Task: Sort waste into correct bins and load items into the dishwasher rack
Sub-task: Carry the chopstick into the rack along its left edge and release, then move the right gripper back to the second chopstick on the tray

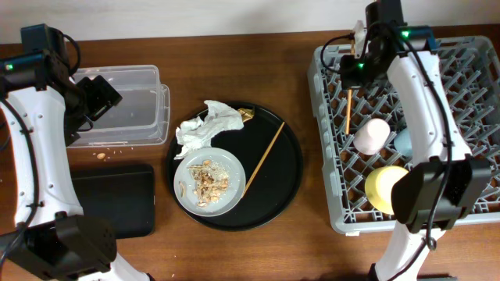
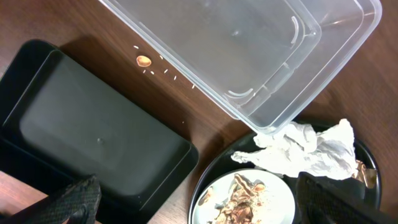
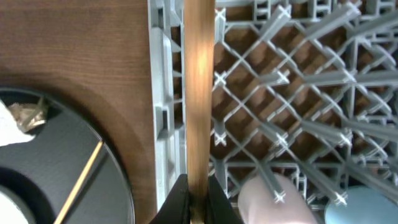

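**Chopstick pinched at rack's edge**

Left gripper [image 1: 99,94] hung spread and empty above the clear tub [image 1: 129,86]. Tissue [image 1: 207,125], a plate [image 1: 227,204] of scraps [image 1: 207,181] and a loose chopstick [image 1: 264,160] lay on the round black tray [image 1: 285,176]. Right gripper [image 3: 198,202] pinched the held chopstick [image 3: 199,93] over the rack [image 1: 469,70], which carried the pink cup [image 1: 373,134], blue cup [image 1: 403,142] and yellow bowl [image 1: 383,186].

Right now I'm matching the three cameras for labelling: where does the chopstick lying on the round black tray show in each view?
Overhead: the chopstick lies diagonally on the right part of the round black tray.
Left wrist: not in it; only part of the tray shows.
Right wrist: lower left, on the tray.
Shared landmark: the tray, in all three.
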Motion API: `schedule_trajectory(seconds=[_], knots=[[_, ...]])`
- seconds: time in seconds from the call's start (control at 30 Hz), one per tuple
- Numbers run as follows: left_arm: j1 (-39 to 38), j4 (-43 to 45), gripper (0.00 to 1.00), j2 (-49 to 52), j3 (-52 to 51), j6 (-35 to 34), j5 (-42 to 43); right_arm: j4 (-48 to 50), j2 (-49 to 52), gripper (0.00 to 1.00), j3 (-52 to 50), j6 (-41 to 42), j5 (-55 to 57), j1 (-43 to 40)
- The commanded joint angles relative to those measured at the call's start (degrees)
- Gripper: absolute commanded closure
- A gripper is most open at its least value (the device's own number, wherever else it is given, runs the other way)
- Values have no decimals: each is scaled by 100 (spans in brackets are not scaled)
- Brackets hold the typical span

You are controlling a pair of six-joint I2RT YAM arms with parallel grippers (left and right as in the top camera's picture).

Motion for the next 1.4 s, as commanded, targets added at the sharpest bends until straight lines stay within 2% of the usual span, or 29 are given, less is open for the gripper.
schedule_trajectory(seconds=[0.0, 0.13, 0.33, 0.37, 0.47, 0.6, 0.67, 0.7, 0.8, 0.93, 1.07, 1.37], knots=[[31, -7, 1, -166, 101, -52, -42, 205, 74, 83, -326, -85, -11, 24], [31, -7, 1, -166, 98, -52, -42, 258, 210, 71, -470, -85, -50, 55], [31, -7, 1, -166, 98, -52, -42, -387, 50, 38, -120, 369, -122, 179], [31, -7, 1, -166, 101, -52, -42, -566, -9, 36, 13, 496, -144, 197], [31, -7, 1, -166, 98, -52, -42, -1213, -223, 35, 428, 872, -525, 404], [31, -7, 1, -166, 98, -52, -42, -1532, -343, 36, 474, 1808, -848, 914], [31, -7, 1, -166, 98, -52, -42, -1539, -282, 33, 472, 1980, -844, 1161], [31, -9, 1, -166, 98, -52, -42, -1521, -227, 29, 466, 2173, -761, 1298], [31, -7, 1, -166, 98, -52, -42, -1440, 22, 28, 400, 3305, -55, 1799], [31, -7, 1, -166, 98, -52, -42, -1307, 566, 28, 293, 4192, 83, 2332], [31, -7, 1, -166, 98, -52, -42, -1167, 1043, 28, 208, 4575, 83, 2549], [31, -7, 1, -166, 98, -52, -42, -1106, 1755, 29, 28, 4732, -181, 2677]])
